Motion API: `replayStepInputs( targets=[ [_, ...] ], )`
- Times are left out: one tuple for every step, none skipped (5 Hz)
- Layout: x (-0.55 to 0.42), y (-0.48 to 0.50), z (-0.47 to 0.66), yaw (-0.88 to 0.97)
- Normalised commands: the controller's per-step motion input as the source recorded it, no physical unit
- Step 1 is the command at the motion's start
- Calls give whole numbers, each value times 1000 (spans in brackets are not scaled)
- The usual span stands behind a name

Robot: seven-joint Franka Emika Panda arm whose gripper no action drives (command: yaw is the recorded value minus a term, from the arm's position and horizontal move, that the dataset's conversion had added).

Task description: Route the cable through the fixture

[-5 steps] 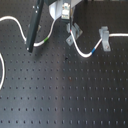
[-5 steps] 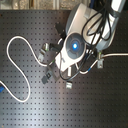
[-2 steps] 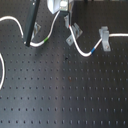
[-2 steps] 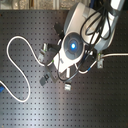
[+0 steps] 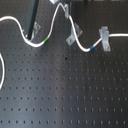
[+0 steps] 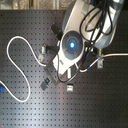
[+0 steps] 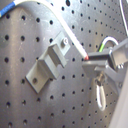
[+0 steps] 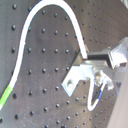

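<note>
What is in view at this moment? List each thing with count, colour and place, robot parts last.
Cable: one, white with a green band and a blue band, snaking across the top of the first exterior view and looping off its left edge.
Clip fixtures: three visible in the first exterior view, grey metal, standing along the cable.
Perforated board: one, black, under everything.
Arm: one, white with a blue light, over the board's middle in the second exterior view.
Claw: one, dark, shut on the cable beside a fixture in both wrist views.
</note>
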Motion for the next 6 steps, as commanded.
replayStepInputs(
  targets=[
    [-6,-486,-248,-289],
    [96,-380,-54,-200],
    [47,-37,78,0],
    [99,153,249,0],
    [104,47,66,-297],
    [7,82,240,0]
  ],
)
